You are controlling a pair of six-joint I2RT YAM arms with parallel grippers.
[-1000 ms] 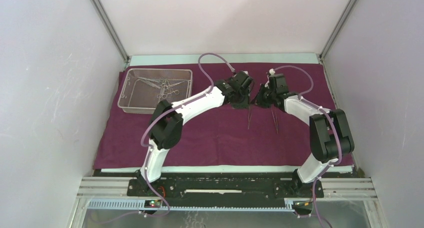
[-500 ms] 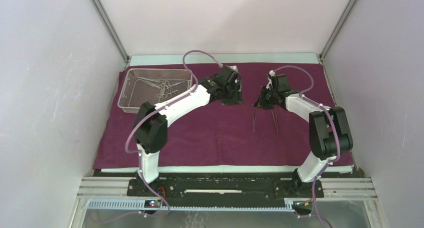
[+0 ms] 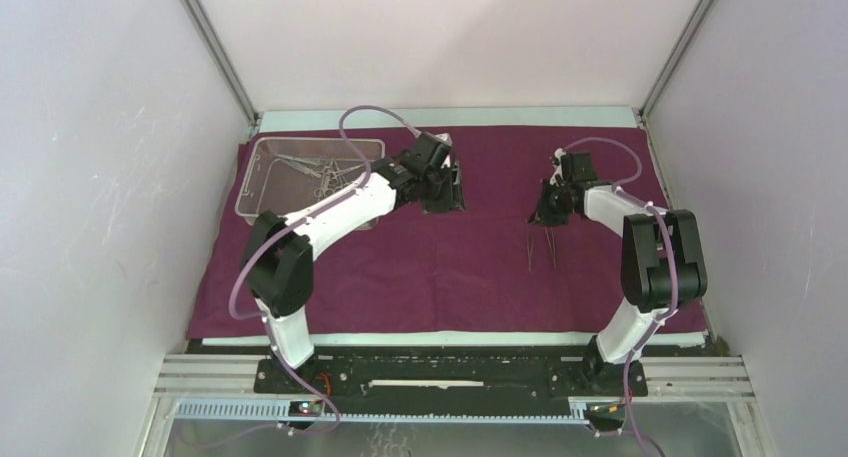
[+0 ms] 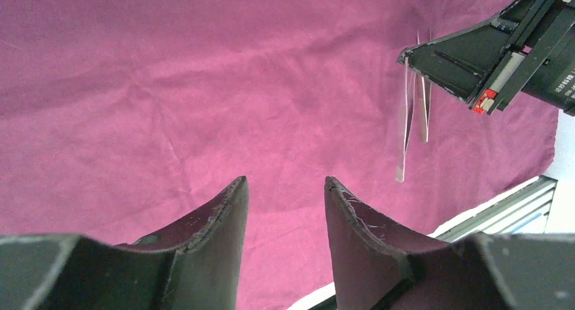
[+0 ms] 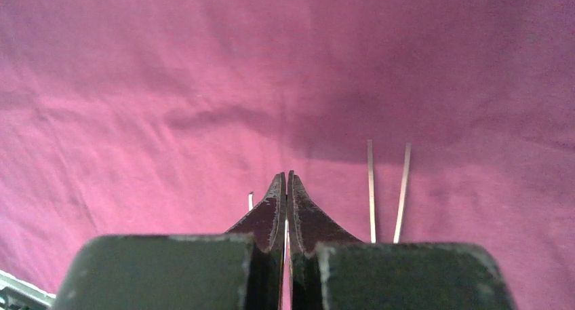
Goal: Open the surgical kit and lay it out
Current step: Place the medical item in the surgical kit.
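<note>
The maroon cloth wrap [image 3: 420,267] lies spread open over the table. The silver wire-mesh tray [image 3: 245,192] stands at its far left corner with several steel instruments [image 3: 325,172] in it. My left gripper [image 3: 442,199] is open and empty above the cloth, just right of the tray; in the left wrist view its jaws [image 4: 285,181] stand well apart. My right gripper [image 3: 548,215] is shut on a thin pair of tweezers [image 3: 529,247], with one leg tip [image 5: 250,200] showing beside the closed jaws [image 5: 285,174]. A second pair of tweezers [image 5: 371,188] lies on the cloth just right of it.
White walls close in the back and both sides. The cloth's near edge meets a pale table strip and the metal base rail [image 3: 450,372]. In the left wrist view the right gripper's black body [image 4: 488,52] sits at the upper right with the tweezers [image 4: 405,133] under it.
My left gripper has let the tweezers go and swung left toward the tray, open and empty. My right gripper has moved right, carrying the tweezers beside the second pair.
</note>
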